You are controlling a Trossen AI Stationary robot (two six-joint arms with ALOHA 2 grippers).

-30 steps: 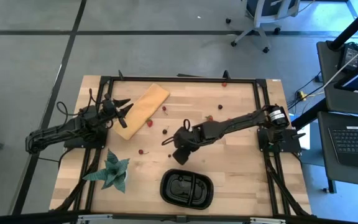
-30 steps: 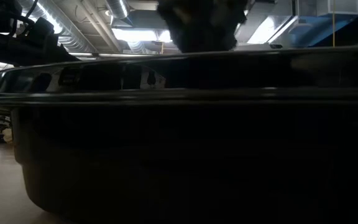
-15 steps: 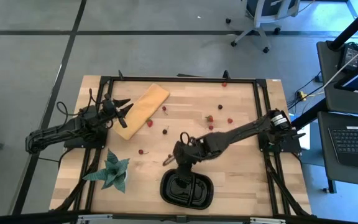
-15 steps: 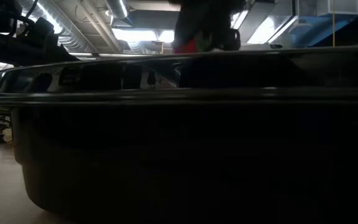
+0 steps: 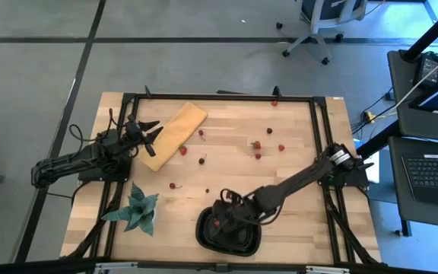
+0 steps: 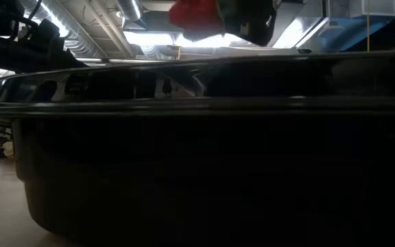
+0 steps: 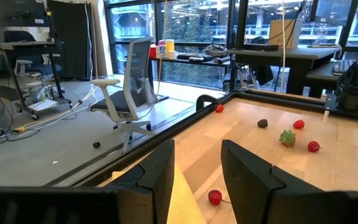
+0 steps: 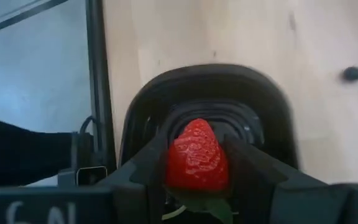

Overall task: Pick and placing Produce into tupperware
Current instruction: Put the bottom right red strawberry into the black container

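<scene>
The right claw (image 8: 194,180) is clamped on a red strawberry (image 8: 196,155), hanging just above the black tray (image 5: 229,230) at the bench's near edge. The left claw (image 7: 194,180) waits partly open and empty beside the yellow cloth (image 5: 173,135), with other berries (image 5: 257,144) scattered on the bench (image 5: 295,164).

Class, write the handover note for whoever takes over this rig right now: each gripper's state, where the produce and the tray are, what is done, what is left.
Right gripper: shut on a strawberry, hanging over the black tray at the table's near edge; not yet released.
Left gripper: open, holds nothing, waits at the far left beside the yellow cloth.
Done: one strawberry lifted and brought over the tray. The tray holds no fruit yet.
Left: drop this strawberry into the tray, then collect the loose fruits scattered over the table's middle and far side, including one by the cloth.
</scene>
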